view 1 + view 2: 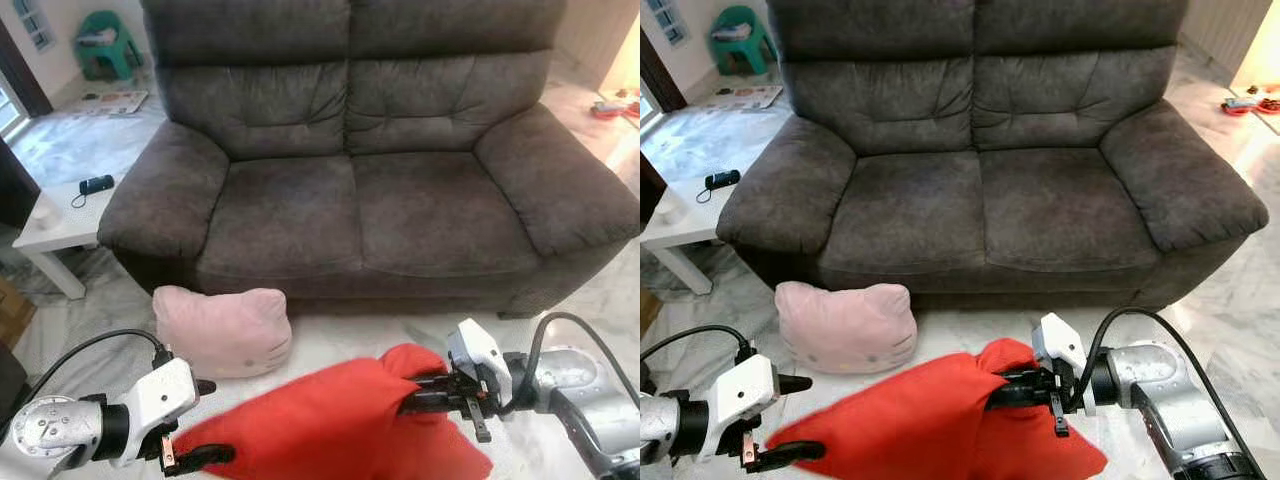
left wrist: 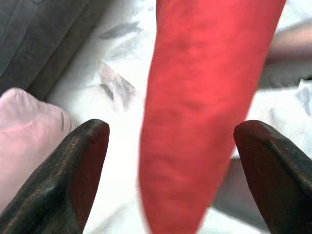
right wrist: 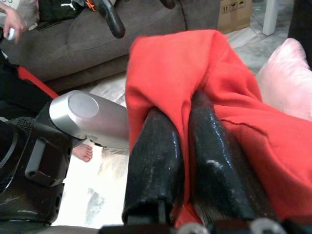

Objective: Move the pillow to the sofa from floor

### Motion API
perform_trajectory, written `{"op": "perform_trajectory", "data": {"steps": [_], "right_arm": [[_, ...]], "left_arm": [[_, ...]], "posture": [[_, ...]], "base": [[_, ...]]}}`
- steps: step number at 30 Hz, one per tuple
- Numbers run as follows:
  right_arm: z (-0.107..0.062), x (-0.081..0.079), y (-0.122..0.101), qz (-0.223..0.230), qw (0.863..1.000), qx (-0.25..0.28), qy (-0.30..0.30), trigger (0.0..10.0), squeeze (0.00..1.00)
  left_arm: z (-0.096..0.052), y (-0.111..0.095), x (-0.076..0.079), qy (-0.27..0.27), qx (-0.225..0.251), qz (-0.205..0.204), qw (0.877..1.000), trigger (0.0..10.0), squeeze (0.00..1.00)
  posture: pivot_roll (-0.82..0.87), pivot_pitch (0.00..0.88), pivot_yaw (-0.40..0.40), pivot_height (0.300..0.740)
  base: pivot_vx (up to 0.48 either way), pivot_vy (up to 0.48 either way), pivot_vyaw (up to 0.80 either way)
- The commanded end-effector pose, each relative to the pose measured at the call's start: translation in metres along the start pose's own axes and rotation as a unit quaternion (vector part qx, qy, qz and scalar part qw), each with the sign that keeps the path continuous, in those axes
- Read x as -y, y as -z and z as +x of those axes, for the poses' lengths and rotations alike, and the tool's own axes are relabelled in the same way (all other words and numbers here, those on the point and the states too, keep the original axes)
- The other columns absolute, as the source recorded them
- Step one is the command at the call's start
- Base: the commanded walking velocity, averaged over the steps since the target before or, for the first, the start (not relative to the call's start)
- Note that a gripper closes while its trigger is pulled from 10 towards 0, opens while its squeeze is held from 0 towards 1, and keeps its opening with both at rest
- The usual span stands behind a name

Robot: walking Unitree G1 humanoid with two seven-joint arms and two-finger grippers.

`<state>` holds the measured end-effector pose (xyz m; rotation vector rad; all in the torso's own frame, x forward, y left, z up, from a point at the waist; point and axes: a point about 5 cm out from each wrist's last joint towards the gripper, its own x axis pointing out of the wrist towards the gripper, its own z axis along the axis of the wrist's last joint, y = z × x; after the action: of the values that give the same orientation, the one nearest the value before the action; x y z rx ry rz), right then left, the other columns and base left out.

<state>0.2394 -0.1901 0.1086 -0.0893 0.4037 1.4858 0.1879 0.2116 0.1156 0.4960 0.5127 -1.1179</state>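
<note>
A red pillow [image 1: 320, 425] hangs low in front of me, above the pale floor. My right gripper [image 1: 405, 400] is shut on the pillow's right corner, and the red fabric is pinched between its black fingers [image 3: 156, 170]. My left gripper [image 1: 203, 422] is open at the pillow's left end, with one finger on each side and clear gaps between them and the pillow [image 2: 195, 107]. A pink cat-face pillow [image 1: 222, 330] lies on the floor against the front of the dark grey two-seat sofa [image 1: 350, 200]. The sofa's seat is bare.
A white side table [image 1: 60, 225] with a black device [image 1: 97, 184] stands left of the sofa. A green chair [image 1: 105, 45] is at the back left and toys [image 1: 610, 108] at the far right. A person's bare foot [image 3: 83, 152] shows behind my right arm.
</note>
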Motion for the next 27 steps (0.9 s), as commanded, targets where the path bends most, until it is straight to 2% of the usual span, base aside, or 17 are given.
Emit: {"op": "perform_trajectory", "data": {"steps": [1, 3, 6, 10, 11, 12, 16, 17, 20, 25, 27], "right_arm": [[0.0, -0.002, -0.023, -0.045, 0.998, 0.036, -0.024, 10.0, 0.0], [0.001, -0.002, -0.025, -0.045, 0.998, 0.041, -0.028, 10.0, 0.0], [0.001, -0.003, -0.025, -0.045, 0.998, 0.042, -0.032, 10.0, 0.0], [0.002, -0.003, -0.025, -0.046, 0.997, 0.042, -0.035, 10.0, 0.0], [0.002, -0.003, -0.025, -0.046, 0.997, 0.043, -0.036, 10.0, 0.0], [0.002, -0.004, -0.026, -0.046, 0.997, 0.045, -0.037, 10.0, 0.0], [0.002, -0.004, -0.026, -0.047, 0.997, 0.045, -0.038, 10.0, 0.0], [0.002, -0.004, -0.027, -0.047, 0.997, 0.045, -0.039, 10.0, 0.0], [0.002, -0.005, -0.028, -0.047, 0.997, 0.045, -0.04, 10.0, 0.0], [0.001, -0.005, -0.028, -0.048, 0.997, 0.045, -0.041, 10.0, 0.0], [0.002, -0.005, -0.029, -0.049, 0.997, 0.045, -0.041, 10.0, 0.0]], "left_arm": [[-0.002, 0.007, 0.002, 0.011, -0.02, 0.001, 1.0, 10.0, 0.0], [-0.002, 0.015, 0.009, 0.037, -0.035, -0.003, 0.999, 10.0, 0.0], [0.0, 0.018, 0.012, 0.054, -0.029, -0.02, 0.998, 10.0, 0.0], [0.004, 0.025, 0.014, 0.053, -0.033, -0.023, 0.998, 10.0, 0.0], [0.005, 0.029, 0.016, 0.056, -0.047, -0.013, 0.997, 10.0, 0.0], [0.007, 0.039, 0.016, 0.047, -0.066, 0.005, 0.997, 10.0, 0.0], [0.011, 0.045, 0.009, 0.018, -0.074, 0.029, 0.997, 10.0, 0.0], [0.016, 0.043, 0.001, -0.018, -0.058, 0.038, 0.997, 10.0, 0.0], [0.021, 0.041, -0.004, -0.039, -0.037, 0.04, 0.998, 10.0, 0.0], [0.024, 0.04, -0.004, -0.04, -0.026, 0.04, 0.998, 10.0, 0.0], [0.032, 0.043, -0.004, -0.041, -0.021, 0.031, 0.998, 10.0, 0.0]], "posture": [[-0.03, 0.04, 0.036, 0.74], [-0.03, 0.044, 0.036, 0.74], [-0.03, 0.046, 0.034, 0.74], [-0.03, 0.046, 0.033, 0.74], [-0.03, 0.046, 0.035, 0.74], [-0.03, 0.048, 0.034, 0.74], [-0.03, 0.048, 0.033, 0.74], [-0.03, 0.049, 0.031, 0.74], [-0.04, 0.047, 0.031, 0.74], [-0.04, 0.048, 0.03, 0.74], [-0.04, 0.049, 0.029, 0.74]], "base": [[0.0, 0.0, 0.0], [0.0, 0.0, 0.0], [0.0, 0.0, 0.0], [0.0, 0.0, 0.0], [0.0, 0.0, 0.0], [0.0, 0.0, 0.0], [0.0, 0.0, 0.0], [0.0, 0.0, 0.0], [0.0, 0.0, 0.0], [0.0, 0.0, 0.0], [0.0, 0.0, 0.0]]}}
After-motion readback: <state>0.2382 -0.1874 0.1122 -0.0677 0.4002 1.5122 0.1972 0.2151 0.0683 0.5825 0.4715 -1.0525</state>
